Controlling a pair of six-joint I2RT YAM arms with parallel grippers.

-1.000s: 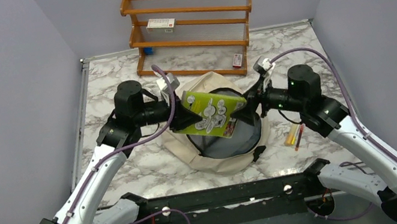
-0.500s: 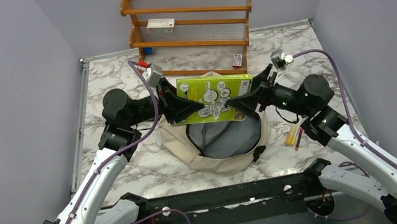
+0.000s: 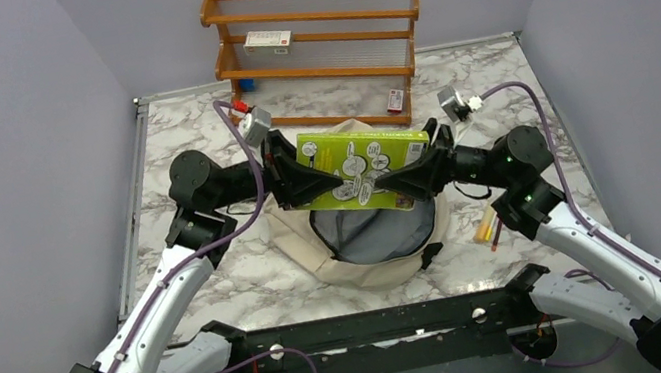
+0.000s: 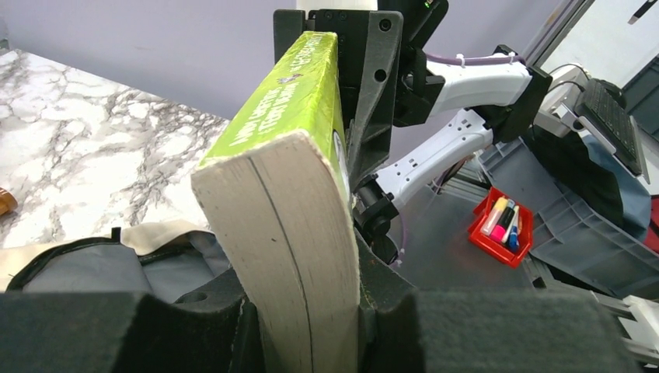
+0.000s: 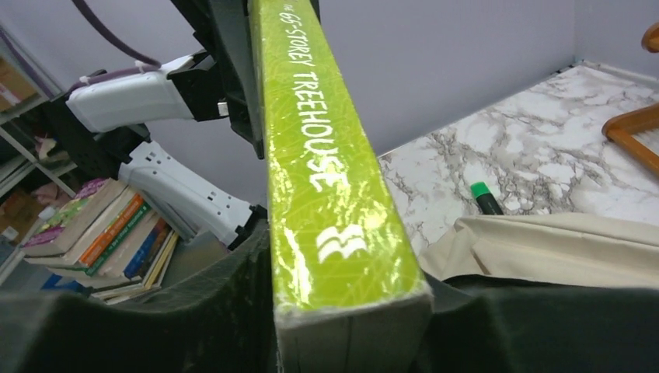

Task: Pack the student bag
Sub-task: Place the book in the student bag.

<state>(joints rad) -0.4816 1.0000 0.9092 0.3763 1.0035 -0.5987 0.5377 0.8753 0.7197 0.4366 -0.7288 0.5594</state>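
Note:
The student bag point(image 3: 371, 269) lies in the middle of the table, beige, with its mouth open on the dark grey lining point(image 3: 377, 231). A lime-green book point(image 3: 359, 166) hangs level above that opening. My left gripper point(image 3: 330, 178) is shut on the book's left end; in the left wrist view point(image 4: 303, 326) the page edge is pinched between the pads. My right gripper point(image 3: 396, 178) is closing on the right end, and in the right wrist view point(image 5: 350, 326) the spine point(image 5: 319, 155) sits between both pads. Beige bag cloth point(image 5: 544, 249) shows below.
A wooden rack point(image 3: 318, 47) stands at the back with small boxes on its shelves. Pens point(image 3: 490, 226) lie on the marble right of the bag. A green-capped marker point(image 5: 486, 198) lies left of the bag. Grey walls close in the left, right and back sides.
The left arm lifted the tilted book and turned it level over the bag. The right gripper came in from the right, opened wide, and is now closing on the book's right end.

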